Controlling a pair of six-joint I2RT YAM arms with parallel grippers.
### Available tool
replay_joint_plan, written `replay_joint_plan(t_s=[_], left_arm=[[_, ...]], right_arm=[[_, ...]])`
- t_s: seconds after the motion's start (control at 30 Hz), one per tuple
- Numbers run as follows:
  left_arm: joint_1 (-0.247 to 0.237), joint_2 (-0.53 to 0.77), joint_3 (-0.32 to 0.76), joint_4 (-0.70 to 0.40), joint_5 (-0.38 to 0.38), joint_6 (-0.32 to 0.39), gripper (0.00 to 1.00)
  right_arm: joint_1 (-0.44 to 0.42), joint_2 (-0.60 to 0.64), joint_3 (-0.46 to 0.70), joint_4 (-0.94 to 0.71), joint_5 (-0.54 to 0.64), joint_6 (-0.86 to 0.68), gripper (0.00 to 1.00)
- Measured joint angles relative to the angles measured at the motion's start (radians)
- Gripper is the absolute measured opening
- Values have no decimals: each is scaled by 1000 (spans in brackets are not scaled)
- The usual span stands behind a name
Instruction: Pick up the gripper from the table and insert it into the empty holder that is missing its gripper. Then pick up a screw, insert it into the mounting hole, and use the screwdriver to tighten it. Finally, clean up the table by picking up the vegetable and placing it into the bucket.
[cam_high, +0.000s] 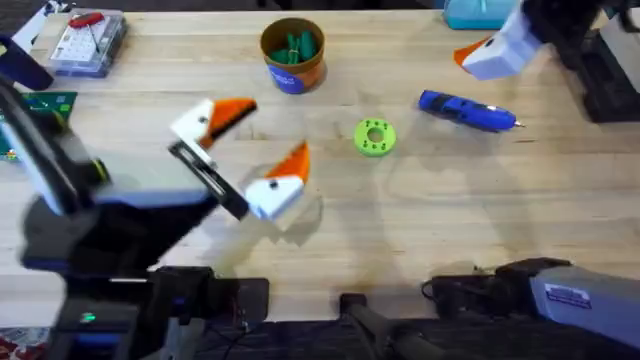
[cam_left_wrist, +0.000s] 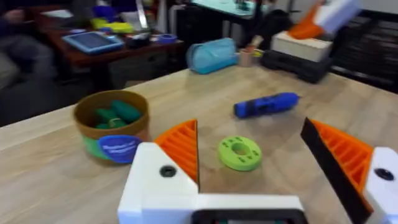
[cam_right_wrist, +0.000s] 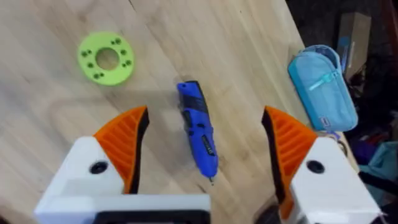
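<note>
Honestly, both claws gape wide: right gripper (cam_right_wrist: 202, 155) straddles the screwdriver (cam_right_wrist: 198, 129), left gripper (cam_left_wrist: 283, 171) faces the bucket (cam_left_wrist: 113, 126) holding green vegetables (cam_left_wrist: 117, 114).

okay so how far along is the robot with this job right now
Looks still under way: green pieces already sit in the bucket. In hand: nothing; the left end effector is open over bare table, and the right end effector hangs open above the screwdriver. Left: the mounting and screw steps can't be judged from here.

Vegetable (cam_high: 294, 45), seemingly, inside bucket (cam_high: 293, 72)
</note>
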Motion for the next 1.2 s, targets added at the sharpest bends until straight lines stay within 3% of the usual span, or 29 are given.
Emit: replay_joint_plan(t_s=[0.2, 0.33, 0.57, 0.83, 1.2], left_arm=[[141, 305, 271, -239, -31, 26, 986], [216, 527, 459, -477, -42, 108, 986], [277, 877, 764, -731, -131, 232, 986], [277, 1102, 924, -772, -218, 264, 986], [277, 1113, 925, -772, -222, 266, 986]], right_arm=[[0, -79, 2, -146, -47, 107, 995], [0, -86, 2, -222, -89, 133, 995], [0, -85, -31, -251, -166, 148, 995], [0, -85, -48, -256, -188, 156, 995], [0, -85, -49, -256, -189, 156, 995]])
